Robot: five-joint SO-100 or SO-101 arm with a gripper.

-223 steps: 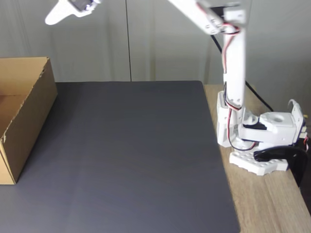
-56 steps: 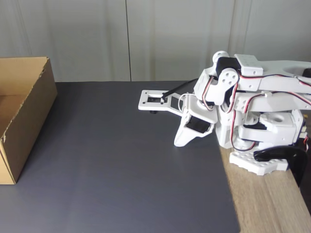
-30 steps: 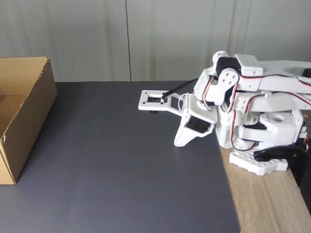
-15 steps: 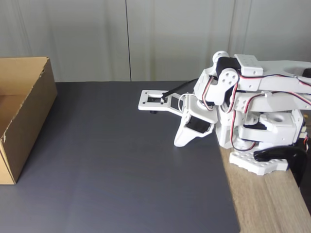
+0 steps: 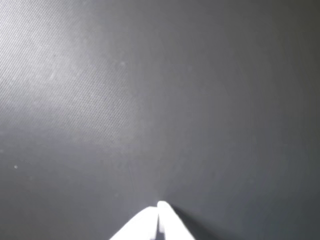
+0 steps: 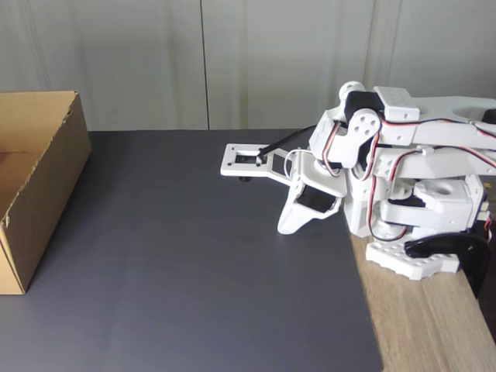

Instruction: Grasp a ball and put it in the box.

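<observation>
Resting folded on the dark desk mat (image 6: 194, 256), the claw (image 6: 285, 229) sits pinched together, well right of the box (image 6: 46, 167).

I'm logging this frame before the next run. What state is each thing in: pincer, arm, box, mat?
pincer: shut, tips together just above the mat, holding nothing.
arm: folded low over its base at the mat's right edge in the fixed view.
box: upright, open-topped, at the left edge; the part of its inside that shows is bare.
mat: lying flat, dark grey.
</observation>
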